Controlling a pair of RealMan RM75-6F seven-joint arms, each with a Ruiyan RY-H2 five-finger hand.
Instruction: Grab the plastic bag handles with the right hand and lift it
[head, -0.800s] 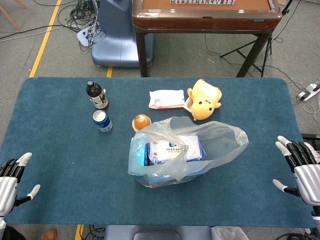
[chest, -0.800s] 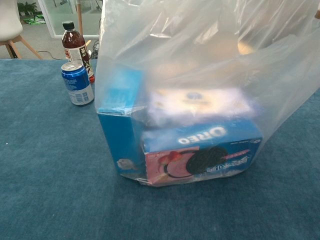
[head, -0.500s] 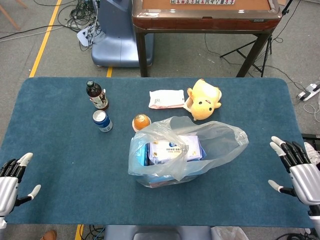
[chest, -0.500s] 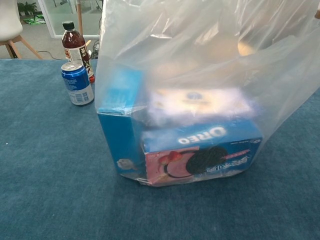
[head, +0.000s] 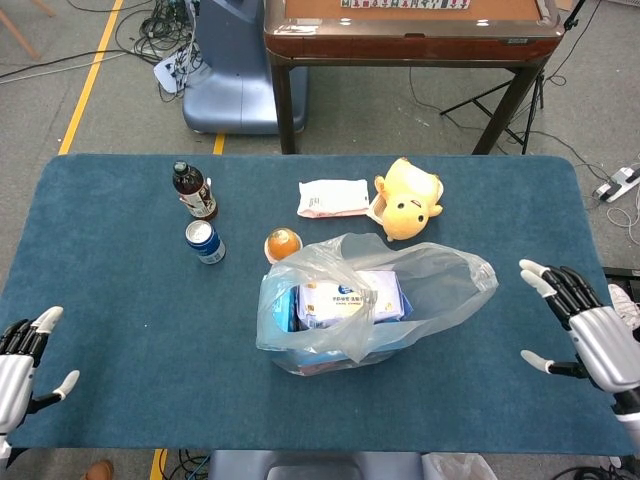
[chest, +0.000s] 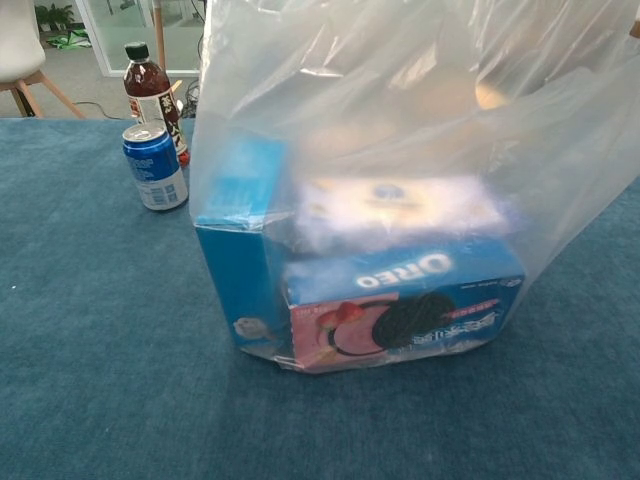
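A clear plastic bag (head: 375, 300) stands in the middle of the blue table (head: 120, 300), holding boxes, among them an Oreo box (chest: 400, 300). Its handles droop over the bag's top, one loop (head: 355, 325) at the front. The bag (chest: 420, 120) fills most of the chest view. My right hand (head: 585, 330) hovers open at the table's right edge, well right of the bag, fingers spread. At the near left corner my left hand (head: 20, 360) is open and empty. Neither hand shows in the chest view.
Behind the bag lie an orange (head: 283, 243), a white packet (head: 333, 198) and a yellow plush toy (head: 408, 200). A blue can (head: 205, 242) and a dark drink bottle (head: 194, 191) stand at the back left. A wooden table (head: 410, 30) stands beyond the far edge.
My right hand has moved left and a little forward over the table's right edge, toward the bag. The left hand has barely shifted. The bag has not moved.
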